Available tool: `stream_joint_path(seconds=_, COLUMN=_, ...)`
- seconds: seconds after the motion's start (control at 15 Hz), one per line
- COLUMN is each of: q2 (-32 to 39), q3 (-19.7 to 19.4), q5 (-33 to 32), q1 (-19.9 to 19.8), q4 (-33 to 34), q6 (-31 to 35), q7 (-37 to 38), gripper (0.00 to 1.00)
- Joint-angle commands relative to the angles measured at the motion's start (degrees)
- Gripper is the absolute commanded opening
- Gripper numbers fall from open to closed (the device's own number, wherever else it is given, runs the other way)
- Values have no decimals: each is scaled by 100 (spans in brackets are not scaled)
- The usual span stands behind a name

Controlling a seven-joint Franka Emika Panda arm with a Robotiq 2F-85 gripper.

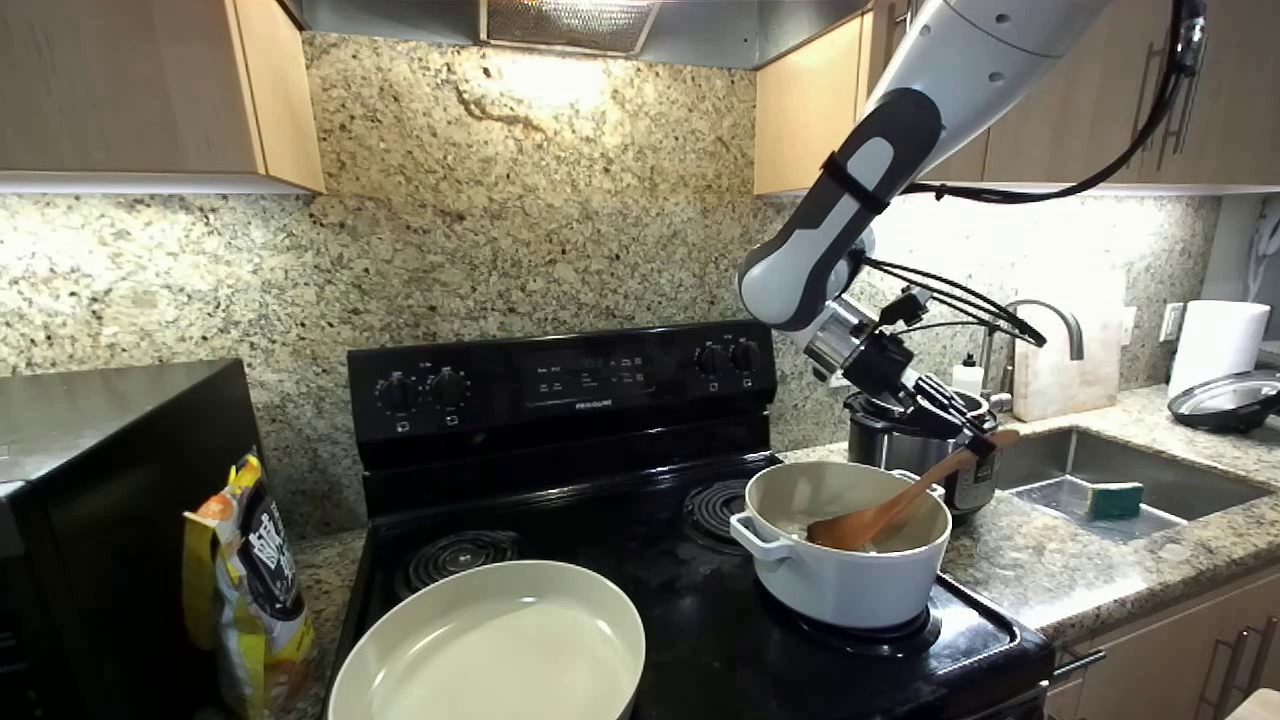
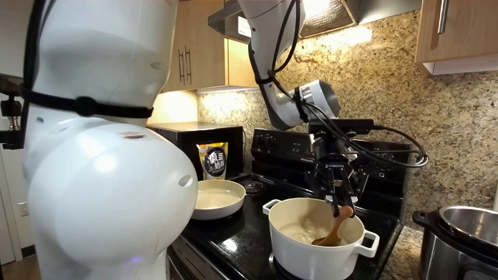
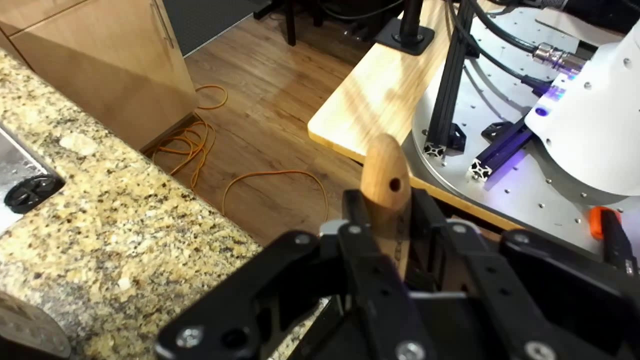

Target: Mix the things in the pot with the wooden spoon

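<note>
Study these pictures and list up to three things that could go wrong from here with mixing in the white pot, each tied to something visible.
The gripper holds the wooden spoon near its handle's end, so the spoon might twist or slip under resistance.
The spoon slants up out of the white pot; a wide sweep could catch the pot's rim and shift it.
The contents look wet, so brisk stirring may splash the black stovetop.

A shallow pale pan (image 1: 500, 650) sits on the black stove (image 1: 695, 615); a printed bag (image 1: 265, 590) stands beside a black appliance (image 1: 110, 520). A steel cooker (image 2: 439, 251) stands on the granite counter (image 1: 1040, 575) — near it the sink (image 1: 1195, 480), a green sponge (image 1: 1114, 501) inside, then a paper roll (image 1: 1218, 340) beside a glass lid (image 1: 1220, 397).
</note>
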Motion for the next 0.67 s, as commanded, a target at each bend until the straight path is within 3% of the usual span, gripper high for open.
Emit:
stream_joint_path(seconds=0.0, q2=-147, q3=58, q5=-195, q1=-23, q4=-237, q6=-53, q7=-21, gripper=7)
stream_joint_path(seconds=0.6, q2=-600, q3=482, q5=-876, q1=190, q4=-848, q6=731, q7=-797, gripper=7)
